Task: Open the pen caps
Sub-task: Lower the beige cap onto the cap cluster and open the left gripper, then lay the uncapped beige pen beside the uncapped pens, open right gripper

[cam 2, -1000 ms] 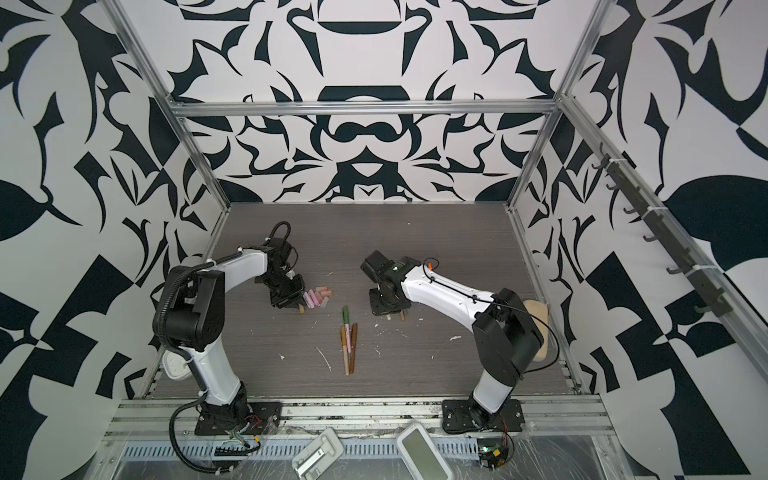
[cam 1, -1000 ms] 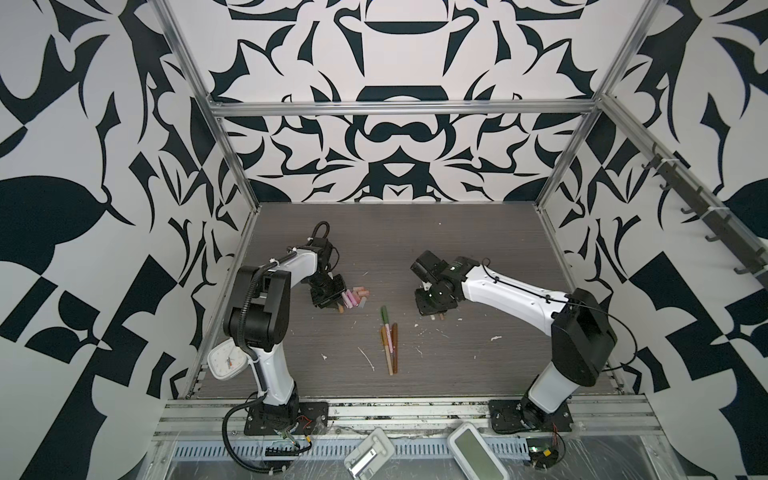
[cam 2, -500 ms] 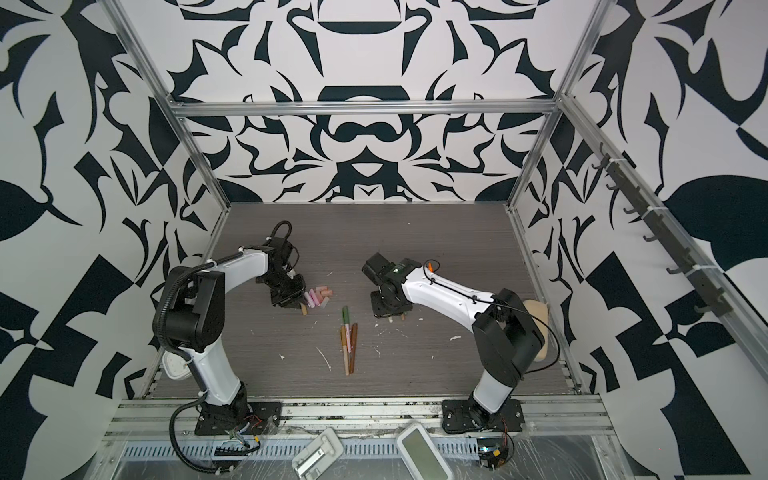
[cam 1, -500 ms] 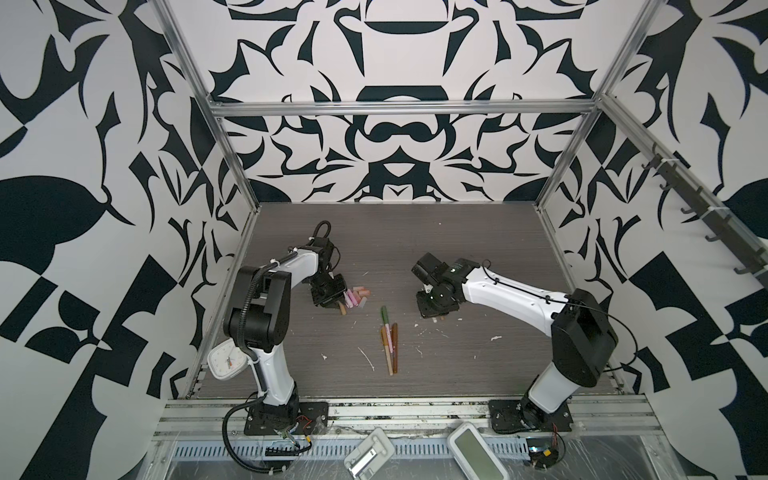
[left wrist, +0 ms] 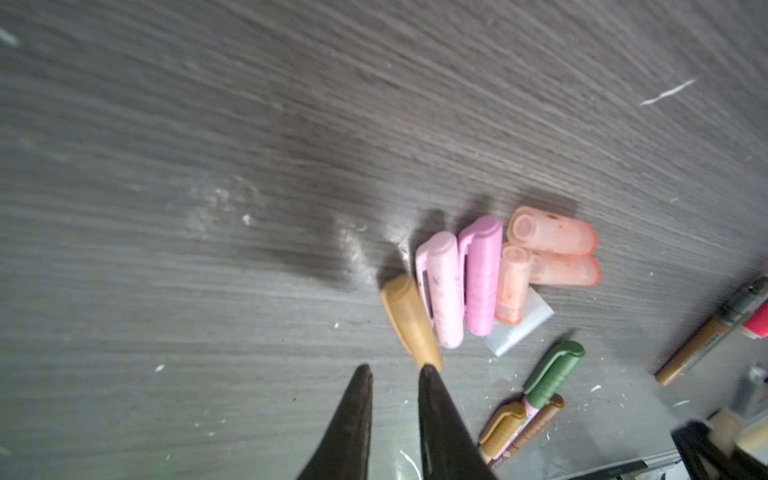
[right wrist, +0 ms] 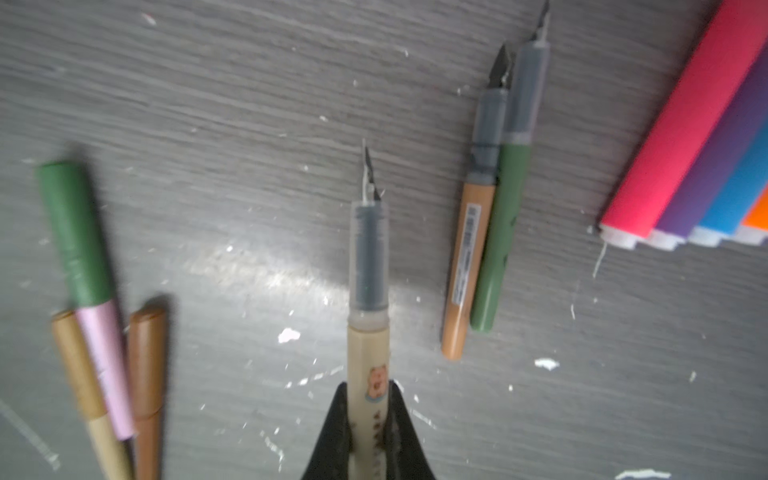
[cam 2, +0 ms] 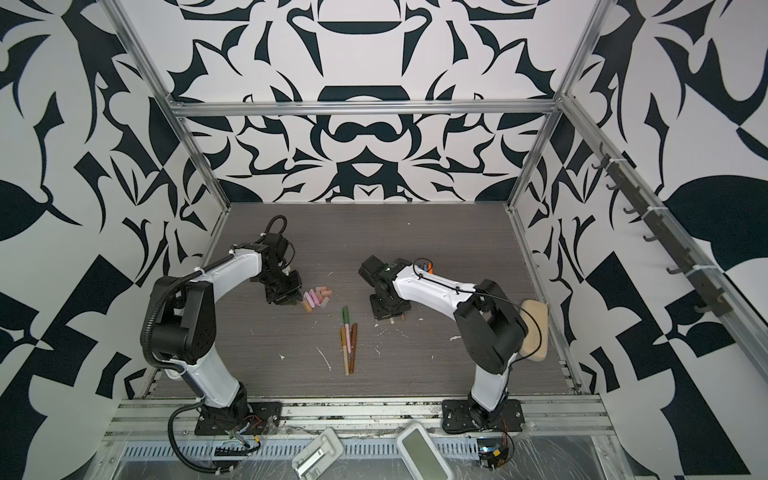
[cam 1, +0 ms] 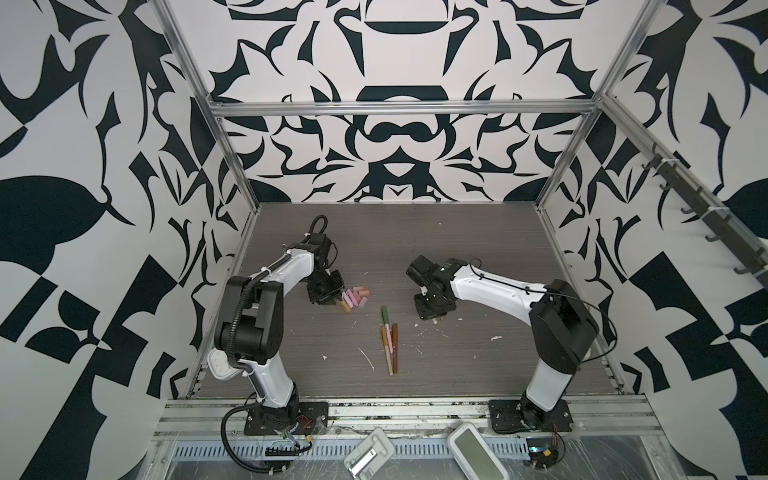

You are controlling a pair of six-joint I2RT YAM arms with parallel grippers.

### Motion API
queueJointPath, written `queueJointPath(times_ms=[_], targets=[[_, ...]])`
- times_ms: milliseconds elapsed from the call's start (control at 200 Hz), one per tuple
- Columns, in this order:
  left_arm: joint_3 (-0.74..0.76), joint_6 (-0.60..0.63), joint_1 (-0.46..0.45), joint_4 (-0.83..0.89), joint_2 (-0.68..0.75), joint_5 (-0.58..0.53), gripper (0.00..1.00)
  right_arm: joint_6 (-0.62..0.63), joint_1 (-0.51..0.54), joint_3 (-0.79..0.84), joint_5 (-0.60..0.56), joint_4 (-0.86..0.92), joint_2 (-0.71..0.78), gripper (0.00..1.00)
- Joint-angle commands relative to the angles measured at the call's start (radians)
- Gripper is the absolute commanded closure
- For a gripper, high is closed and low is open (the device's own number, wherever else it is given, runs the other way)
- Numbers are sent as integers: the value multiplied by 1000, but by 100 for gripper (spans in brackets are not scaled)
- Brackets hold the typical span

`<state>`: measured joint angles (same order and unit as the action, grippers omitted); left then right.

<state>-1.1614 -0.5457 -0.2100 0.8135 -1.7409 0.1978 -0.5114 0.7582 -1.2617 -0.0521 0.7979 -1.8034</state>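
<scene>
My right pincer (right wrist: 368,390) clamps the bare cream pen (right wrist: 369,316), my left pincer (left wrist: 392,368) hangs slack and empty by the tan cap (left wrist: 409,322), so I should lay the pen flat, nib clear.

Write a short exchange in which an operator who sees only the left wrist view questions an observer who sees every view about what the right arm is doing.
Operator: I see loose caps beside my empty left gripper. Is the right gripper holding anything?
Observer: Yes. The right gripper is shut on a cream pen.
Operator: Is that pen's cap off?
Observer: Yes. Its nib is bare in the right wrist view.
</scene>
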Motion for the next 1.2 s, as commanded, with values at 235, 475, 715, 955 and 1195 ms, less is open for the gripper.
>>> queueJointPath(times_ms=[235,475,715,955,1195], targets=[[-24,-5,0,66,117,27,76,47,-8,-146,-186,92,-117,93],[-32,1,1,65,130,37,76,69,-8,-190,-287,166,-144,70],[-35,0,1,36,123,76,76,67,2,-196,-277,187,-70,69],[-7,-27,1,-71,164,149,79,-13,128,-104,-37,80,55,72],[14,-56,3,-144,176,184,78,-268,314,76,103,-108,82,73]])
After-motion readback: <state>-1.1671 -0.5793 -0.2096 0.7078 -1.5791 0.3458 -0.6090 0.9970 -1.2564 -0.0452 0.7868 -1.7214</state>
